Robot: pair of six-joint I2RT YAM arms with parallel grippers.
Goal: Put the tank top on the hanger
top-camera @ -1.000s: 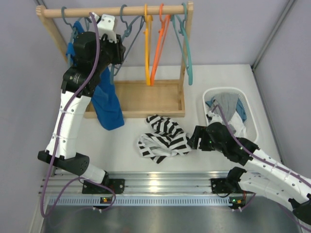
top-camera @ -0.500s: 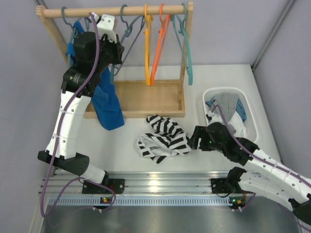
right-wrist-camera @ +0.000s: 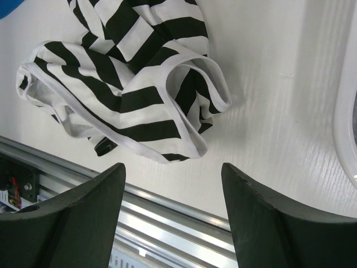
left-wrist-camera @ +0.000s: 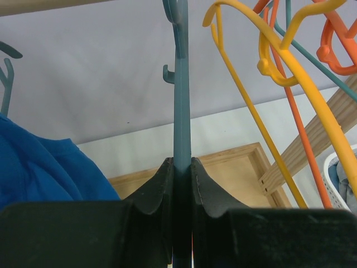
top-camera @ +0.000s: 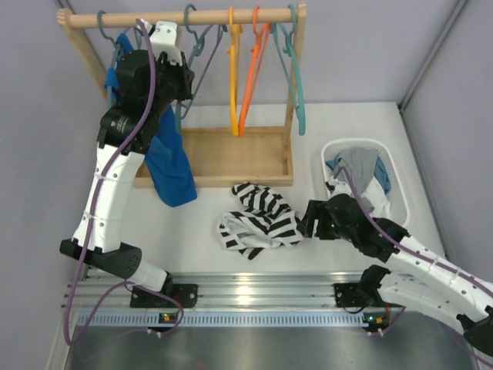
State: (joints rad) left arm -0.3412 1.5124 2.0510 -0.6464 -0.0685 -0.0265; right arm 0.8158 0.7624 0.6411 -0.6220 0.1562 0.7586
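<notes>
The tank top [top-camera: 258,220], black-and-white striped, lies crumpled on the white table in front of the rack; the right wrist view shows it [right-wrist-camera: 134,84] just beyond my open fingers. My right gripper [top-camera: 304,220] [right-wrist-camera: 173,167] hovers at its right edge, open and empty. Up at the rack, my left gripper [top-camera: 189,79] [left-wrist-camera: 181,162] is shut on the thin slate blue-grey hanger [top-camera: 199,42], whose stem [left-wrist-camera: 181,111] runs straight up between the jaws to the wooden rail [top-camera: 177,17]. The hook's top is cut off in the left wrist view.
A blue top [top-camera: 169,162] hangs behind my left wrist. Yellow [top-camera: 233,69], orange [top-camera: 250,77] and teal [top-camera: 296,77] hangers hang to the right. The rack's wooden tray base [top-camera: 231,154] sits below. A white basket [top-camera: 362,142] of clothes stands at right.
My left gripper has closed on the hanger's stem, and the hanger's hook has shifted a little left along the rail. The right arm and the tank top have not moved.
</notes>
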